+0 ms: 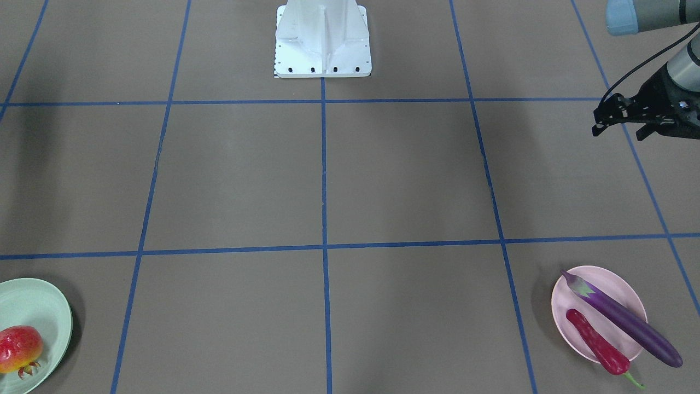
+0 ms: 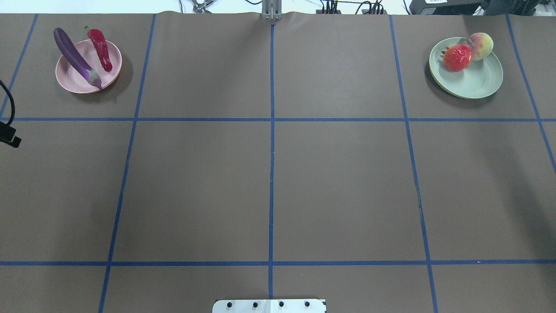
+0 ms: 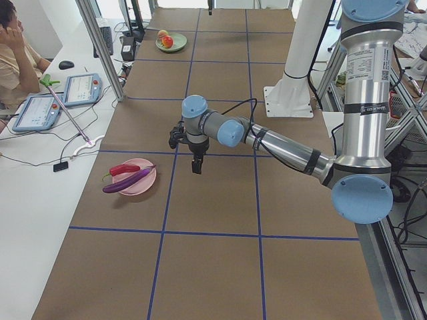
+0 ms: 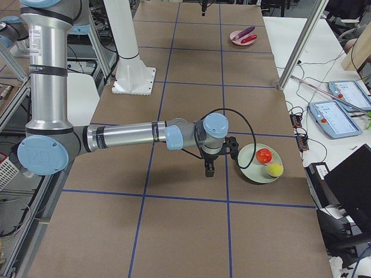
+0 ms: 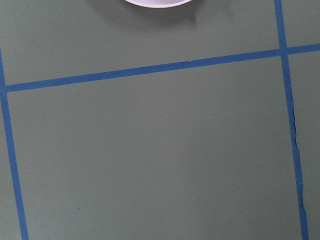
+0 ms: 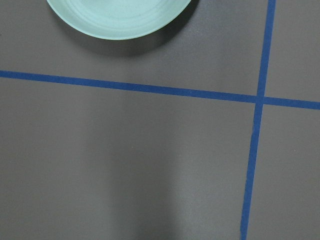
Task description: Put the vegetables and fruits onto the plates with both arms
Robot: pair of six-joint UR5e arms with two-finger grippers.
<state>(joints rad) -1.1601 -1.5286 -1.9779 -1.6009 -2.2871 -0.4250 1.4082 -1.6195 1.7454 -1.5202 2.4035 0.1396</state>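
The purple eggplant (image 1: 629,323) and the red chili pepper (image 1: 596,342) lie side by side on the pale pink plate (image 1: 618,284). The pomegranate (image 2: 457,58) and the peach (image 2: 481,43) sit together on the pale green plate (image 2: 473,78). My left gripper (image 3: 197,167) hangs above bare table, apart from the pink plate (image 3: 137,183). My right gripper (image 4: 208,171) hangs just beside the green plate (image 4: 255,165). Both grippers are wide open. Each wrist view shows only a plate rim, pink (image 5: 157,2) and green (image 6: 120,17).
The white base block (image 1: 322,41) stands at the table's robot-side edge. Blue tape lines (image 2: 271,174) divide the brown table into squares. An operators' desk with tablets (image 3: 67,93), cables and a seated person (image 3: 13,53) runs along the far side behind metal posts.
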